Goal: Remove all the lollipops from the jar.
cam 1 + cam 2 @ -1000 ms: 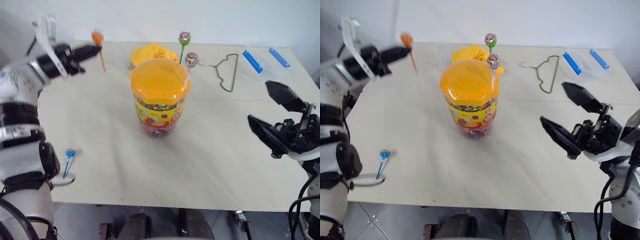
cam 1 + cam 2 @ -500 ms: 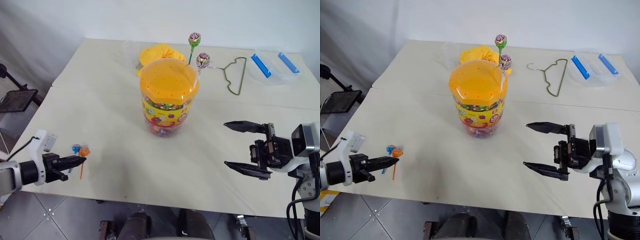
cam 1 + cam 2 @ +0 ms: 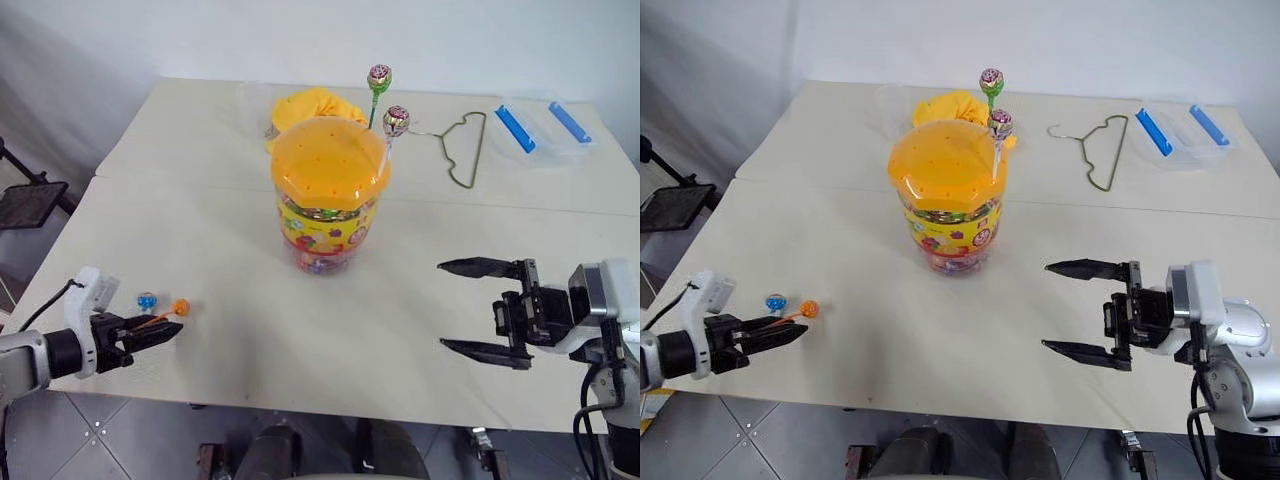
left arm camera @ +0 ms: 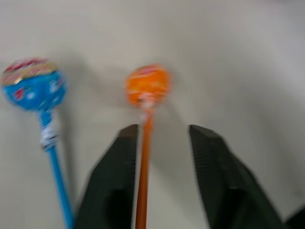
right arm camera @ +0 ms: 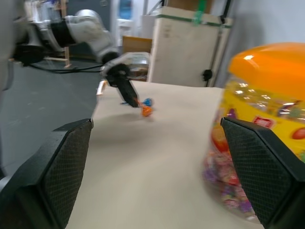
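Note:
The jar (image 3: 328, 195), a clear tub with an orange dotted lid, stands mid-table. A green-stick lollipop (image 3: 379, 77) and a white-stick lollipop (image 3: 396, 121) poke up from the lid's far right side. At the front left corner of the table my left gripper (image 3: 165, 330) is open. The orange lollipop (image 4: 147, 85) lies on the table between its fingers, with the stick against one finger. The blue lollipop (image 4: 33, 88) lies just beside it. My right gripper (image 3: 441, 305) hovers open and wide to the right of the jar, pointing left past its front.
A yellow cloth lump (image 3: 310, 103) sits behind the jar. A wire hanger (image 3: 462, 150) and a clear box with blue clips (image 3: 540, 125) lie at the back right. The table's front edge runs just under the left gripper.
My left arm swung from the back left down to the front left corner with the orange lollipop, then its fingers parted and the lollipop now rests on the table. The right gripper turned and sank slightly.

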